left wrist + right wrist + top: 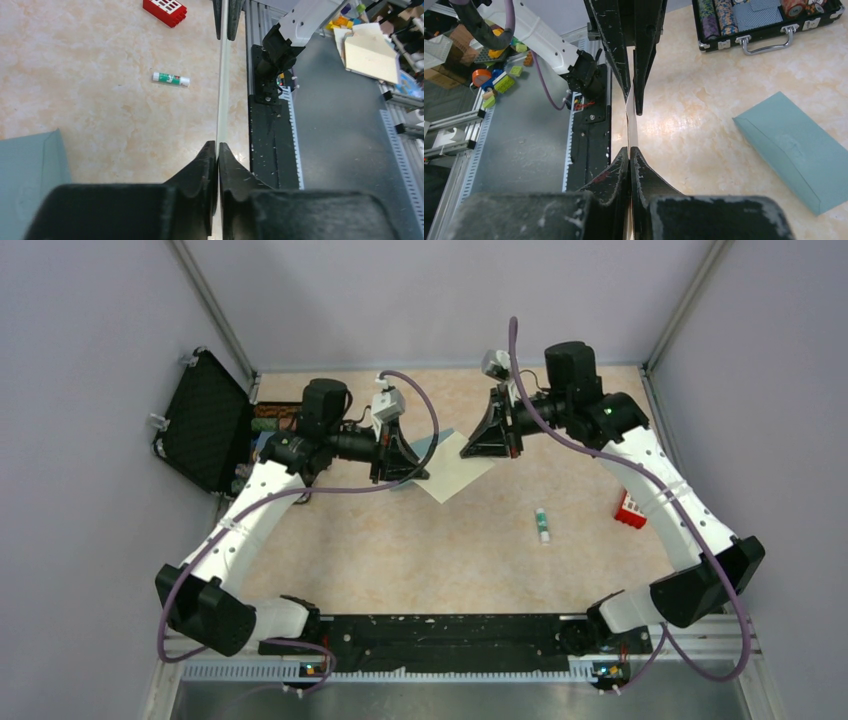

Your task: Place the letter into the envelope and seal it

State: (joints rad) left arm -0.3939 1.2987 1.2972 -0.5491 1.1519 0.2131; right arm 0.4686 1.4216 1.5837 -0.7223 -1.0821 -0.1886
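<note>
The letter (455,475), a pale cream sheet, hangs in the air between both grippers. It shows edge-on in the wrist views (220,90) (631,130). My left gripper (418,470) (218,145) has its jaws close together on the sheet's left side. My right gripper (472,448) (630,149) is shut on its right corner. The teal envelope (796,150) (30,170) lies flat on the table below the left gripper. In the top view only a sliver of the envelope (432,443) peeks out behind that gripper.
A green-labelled glue stick (542,525) lies right of centre. A red block (630,510) sits near the right arm. An open black case (205,420) stands at the far left edge. The arms' black base rail (450,635) runs along the near edge.
</note>
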